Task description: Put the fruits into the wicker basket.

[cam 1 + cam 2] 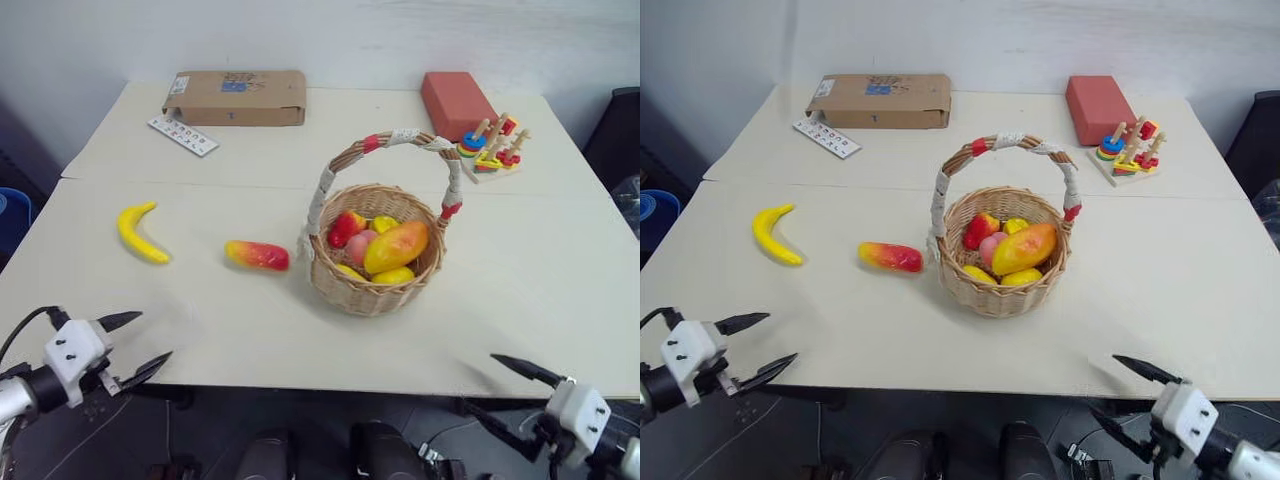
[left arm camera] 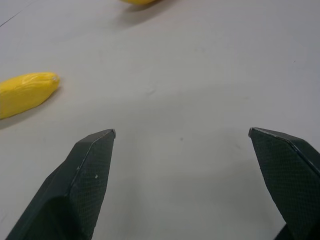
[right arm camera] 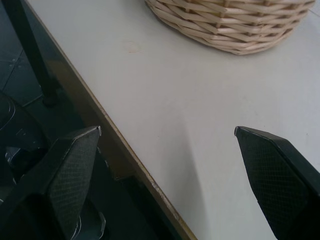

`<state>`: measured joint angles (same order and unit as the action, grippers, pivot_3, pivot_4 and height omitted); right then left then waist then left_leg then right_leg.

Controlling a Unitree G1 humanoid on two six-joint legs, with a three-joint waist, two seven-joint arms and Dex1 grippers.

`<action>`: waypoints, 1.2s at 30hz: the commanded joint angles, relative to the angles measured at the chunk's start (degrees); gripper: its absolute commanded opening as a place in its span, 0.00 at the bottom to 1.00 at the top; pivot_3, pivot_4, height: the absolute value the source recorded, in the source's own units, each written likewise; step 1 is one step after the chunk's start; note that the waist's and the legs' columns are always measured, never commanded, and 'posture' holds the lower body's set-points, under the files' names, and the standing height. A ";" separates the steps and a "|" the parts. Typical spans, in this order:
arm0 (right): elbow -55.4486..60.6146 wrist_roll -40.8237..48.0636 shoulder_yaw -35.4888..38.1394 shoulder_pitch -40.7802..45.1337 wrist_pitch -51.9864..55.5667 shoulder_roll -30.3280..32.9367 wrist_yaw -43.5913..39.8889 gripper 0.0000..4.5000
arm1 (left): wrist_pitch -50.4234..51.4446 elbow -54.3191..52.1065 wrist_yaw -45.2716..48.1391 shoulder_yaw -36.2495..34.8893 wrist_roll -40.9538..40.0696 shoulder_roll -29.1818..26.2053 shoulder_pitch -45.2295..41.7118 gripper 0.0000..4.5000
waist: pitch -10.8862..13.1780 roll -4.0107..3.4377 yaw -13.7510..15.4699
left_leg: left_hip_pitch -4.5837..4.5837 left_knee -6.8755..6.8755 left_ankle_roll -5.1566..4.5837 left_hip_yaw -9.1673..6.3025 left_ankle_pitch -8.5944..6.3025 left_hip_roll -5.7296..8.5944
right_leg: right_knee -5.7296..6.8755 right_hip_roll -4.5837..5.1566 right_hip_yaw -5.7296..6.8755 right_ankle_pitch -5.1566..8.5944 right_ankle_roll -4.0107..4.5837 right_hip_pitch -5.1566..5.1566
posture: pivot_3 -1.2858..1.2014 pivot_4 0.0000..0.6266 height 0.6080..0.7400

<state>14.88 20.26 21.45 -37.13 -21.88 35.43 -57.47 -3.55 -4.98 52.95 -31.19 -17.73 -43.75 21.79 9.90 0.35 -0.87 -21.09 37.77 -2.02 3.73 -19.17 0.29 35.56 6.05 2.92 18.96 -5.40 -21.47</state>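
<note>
**Two fruits still out, both arms waiting at the near edge**

The step in hand looks like the reach for the next fruit: neither has been picked up. The banana (image 1: 139,235) lies on the tabletop (image 1: 520,300) well to the left of the wicker basket (image 1: 376,290), and the red-to-yellow mango-like fruit (image 1: 257,255) lies between them, just beside the basket's left wall but apart from it.

The left gripper (image 1: 133,345) hangs at the near left edge of the tabletop, jaws spread wide and holding nothing; its wrist view looks across bare tabletop with one yellow end of the banana off to the side. The right gripper (image 1: 507,388) sits at the near right edge, jaws likewise wide apart and empty, with the basket's woven wall ahead of it.

The next move probably falls to the left arm, which is nearer both fruits: go forward, come down over one, close on it across its narrow width, then lift it clear of the rim and the arched handle.

The basket already holds several toy fruits: a large orange-yellow mango, a red one, a pinkish one that may be a peach, and some yellow pieces.
</note>
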 commanded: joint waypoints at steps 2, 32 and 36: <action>-1.15 0.12 1.08 1.52 -2.46 1.04 -0.48 1.00 | -1.81 3.04 1.65 -2.64 -0.68 -1.19 1.06 1.00 | 0.01 -0.01 -0.06 | 0.01 0.00 0.03 0.00 0.00 0.00 | 0.02 0.01 0.01 0.01 0.01 -0.01 | 0.52 0.24 1.00; 20.87 23.94 -9.64 41.95 24.23 3.90 6.72 1.00 | 71.78 18.76 -22.84 3.83 -18.63 -22.04 -42.45 1.00 | 0.13 -0.03 0.69 | -0.06 -0.06 0.25 -0.23 0.41 0.07 | 0.35 0.01 0.21 0.04 0.07 -0.15 | 0.52 0.24 1.00; 19.31 25.42 -11.34 50.66 28.36 4.93 6.21 1.00 | 68.54 37.11 -23.56 16.77 -10.15 -17.24 -62.57 1.00 | 0.16 0.08 0.75 | -0.21 0.02 0.24 -0.21 0.40 0.07 | 0.51 -0.14 0.32 0.01 0.03 -0.23 | 0.52 0.24 1.00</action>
<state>33.56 44.22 10.10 11.94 5.31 39.83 -51.07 66.89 26.51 29.63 -17.49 -31.46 -61.34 -36.64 10.06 0.43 -0.12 -21.35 37.89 -1.78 3.52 -18.76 0.32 36.10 5.86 3.28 18.97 -5.38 -21.73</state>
